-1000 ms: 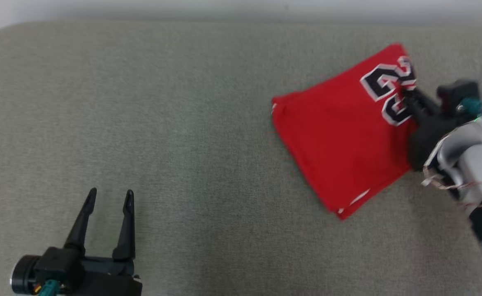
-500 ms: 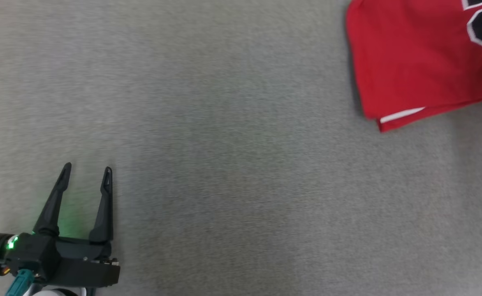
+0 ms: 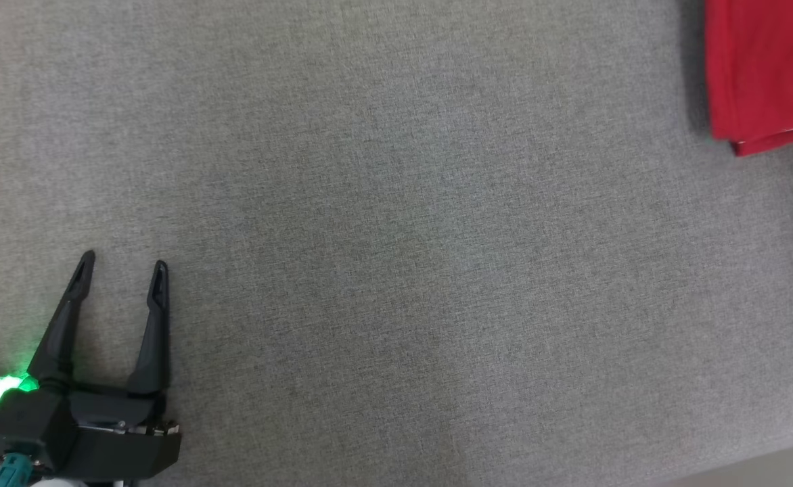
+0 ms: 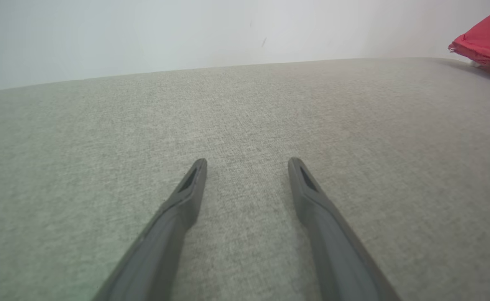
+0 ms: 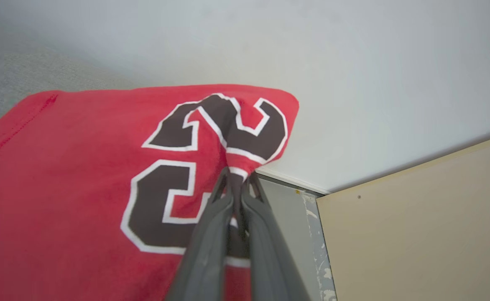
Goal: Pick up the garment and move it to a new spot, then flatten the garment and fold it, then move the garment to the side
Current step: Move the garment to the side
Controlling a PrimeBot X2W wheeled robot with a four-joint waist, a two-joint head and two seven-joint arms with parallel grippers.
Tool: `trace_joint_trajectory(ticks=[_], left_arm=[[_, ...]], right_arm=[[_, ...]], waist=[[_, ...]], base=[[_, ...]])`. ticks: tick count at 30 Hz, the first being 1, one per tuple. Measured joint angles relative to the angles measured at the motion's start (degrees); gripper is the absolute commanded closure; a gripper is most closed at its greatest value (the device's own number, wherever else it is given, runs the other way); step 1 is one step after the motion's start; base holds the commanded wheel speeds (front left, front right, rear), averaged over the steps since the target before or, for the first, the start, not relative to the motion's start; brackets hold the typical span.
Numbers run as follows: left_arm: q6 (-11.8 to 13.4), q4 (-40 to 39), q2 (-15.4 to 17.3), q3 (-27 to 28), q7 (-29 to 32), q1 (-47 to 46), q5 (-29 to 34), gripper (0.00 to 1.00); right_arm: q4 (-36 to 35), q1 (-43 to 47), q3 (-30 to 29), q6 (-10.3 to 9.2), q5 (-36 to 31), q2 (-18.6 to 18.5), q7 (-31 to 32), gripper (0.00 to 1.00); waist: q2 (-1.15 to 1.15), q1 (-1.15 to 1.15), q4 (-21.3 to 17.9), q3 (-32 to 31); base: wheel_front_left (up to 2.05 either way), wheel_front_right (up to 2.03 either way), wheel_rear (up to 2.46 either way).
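Right gripper (image 5: 238, 179) is clamped tight on the red garment (image 5: 73, 175), its two dark fingers (image 5: 211, 234) pressed together with a fold of cloth pinched between the tips. The pinch sits at the garment's edge, right on the printed number, and the cloth puckers and rises to a peak there. From that point the garment spreads away to the left and lower left of the right wrist view, down toward the grey fabric surface (image 3: 396, 237). Its full outline is cut off by the frame, so its long axis cannot be told.

The garment is bright red, folded, with two large dark digits outlined in white and a stitched hem along its far-left edge. In the head view a corner of it lies at the upper right, its left edge running nearly straight up the picture, layered edges showing at the bottom corner.

Left gripper (image 3: 124, 262) is at the lower left of the head view, fingers spread wide, holding nothing, just above the grey surface and well apart from the garment. A green light glows at its base.
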Motion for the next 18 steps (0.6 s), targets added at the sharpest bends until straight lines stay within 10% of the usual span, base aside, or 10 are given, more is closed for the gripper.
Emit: trace_joint_trajectory(ticks=[9,10,13,18], left_arm=[[0.19,-1.16,0.35,-0.21,-0.07,0.0,0.11,0.0],[0.22,-1.25,0.34,-0.21,-0.08,-0.01,0.1,0.0],[0.32,-1.37,0.27,-0.22,-0.09,-0.05,0.09,0.0],[0.43,-0.88,0.02,-0.07,-0.1,-0.21,-0.05,0.0]], right_arm=[[4.31,-4.53,2.35,0.0,-3.7,-2.36,1.44,1.0],[4.9,-4.95,2.5,0.0,-4.17,-2.55,1.48,0.91],[6.3,-5.67,2.93,0.0,-5.02,-2.63,1.93,0.0],[7.57,-6.51,1.55,0.0,-5.71,-1.55,0.13,0.0]], waist=[[-0.01,0.0,0.02,1.72],[-0.01,0.0,0.11,1.86],[-0.01,0.0,0.41,2.2],[-0.01,-0.01,0.65,2.03]], base=[[0.0,0.0,0.0],[0.0,0.0,0.0],[0.0,0.0,0.0],[0.0,0.0,0.0]])
